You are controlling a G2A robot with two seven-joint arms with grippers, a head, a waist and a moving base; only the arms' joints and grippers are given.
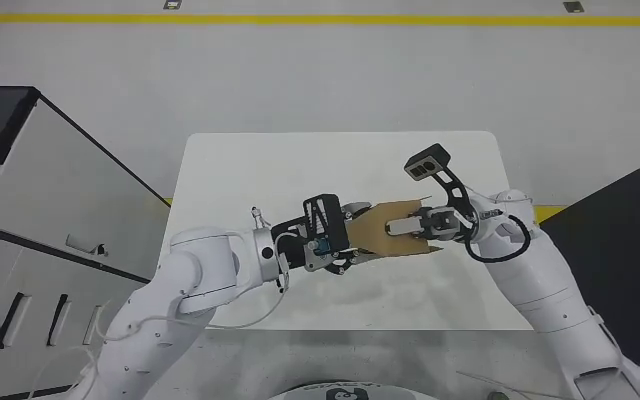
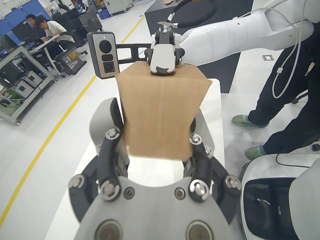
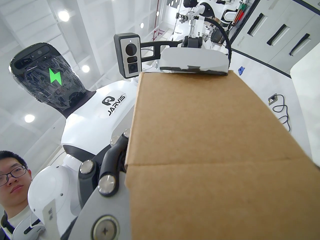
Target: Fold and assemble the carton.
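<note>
Carton [image 1: 385,243] held above table [image 1: 300,170], left gripper [image 1: 354,238] partly open around one end and right gripper [image 1: 405,226] clamped on the other, likely bracing it for folding.

Robotics lab, yellow floor line [image 1: 300,18], equipment racks [image 2: 23,81], another humanoid robot [image 3: 200,3].

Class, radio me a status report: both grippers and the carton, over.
Left gripper partly open around carton, one end. Right gripper shut on opposite end. Carton held between them over the table. Nothing blocking.
</note>
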